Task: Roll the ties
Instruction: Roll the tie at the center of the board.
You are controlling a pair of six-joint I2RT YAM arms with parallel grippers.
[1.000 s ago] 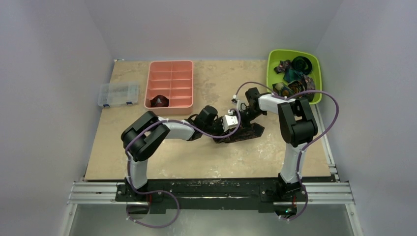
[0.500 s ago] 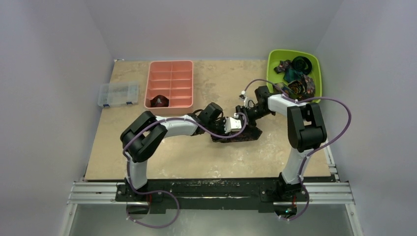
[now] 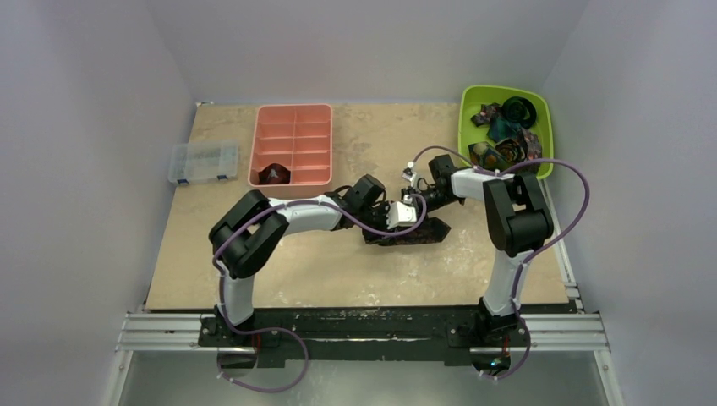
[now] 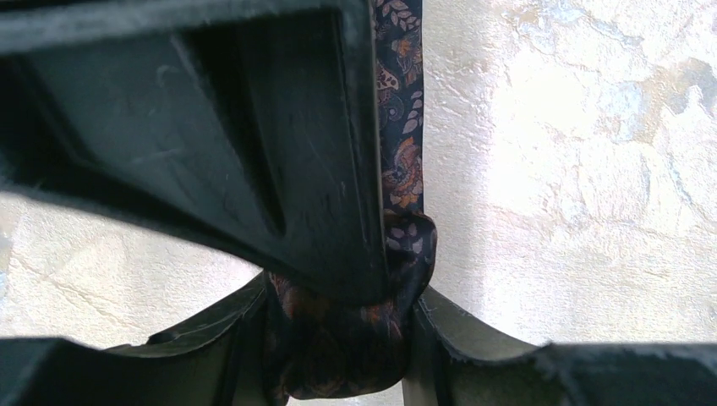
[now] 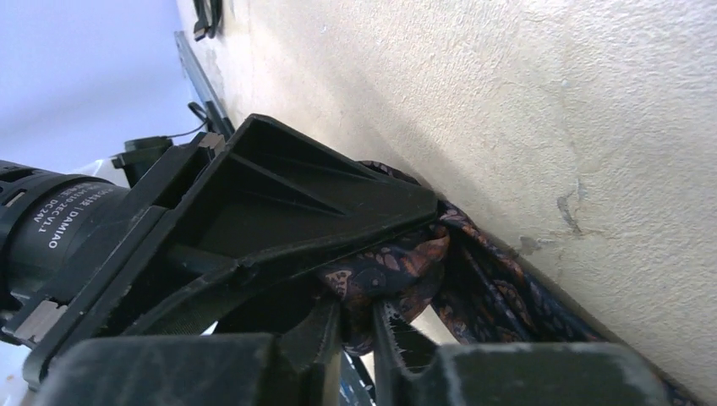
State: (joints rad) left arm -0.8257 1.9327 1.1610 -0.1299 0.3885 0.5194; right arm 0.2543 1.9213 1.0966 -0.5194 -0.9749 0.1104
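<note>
The left gripper (image 4: 338,359) clamps the coiled end of the dark brown-maroon paisley fabric necktie (image 4: 404,161) between its jaws, seemingly to stop it unwinding, while the right gripper (image 5: 358,326), jaws nearly together at the coil's edge, may pinch it, though I cannot tell, and the black motor housing (image 5: 59,224) beyond them reads "DAMIAO".

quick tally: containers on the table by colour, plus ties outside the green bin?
Salmon-pink divided plastic tray: 1
Clear plastic lidded box: 1
Lime-green plastic bin: 1
Dark patterned fabric ties outside it: 2 (rolled coil in tray, partly rolled one)
Total: 5
</note>
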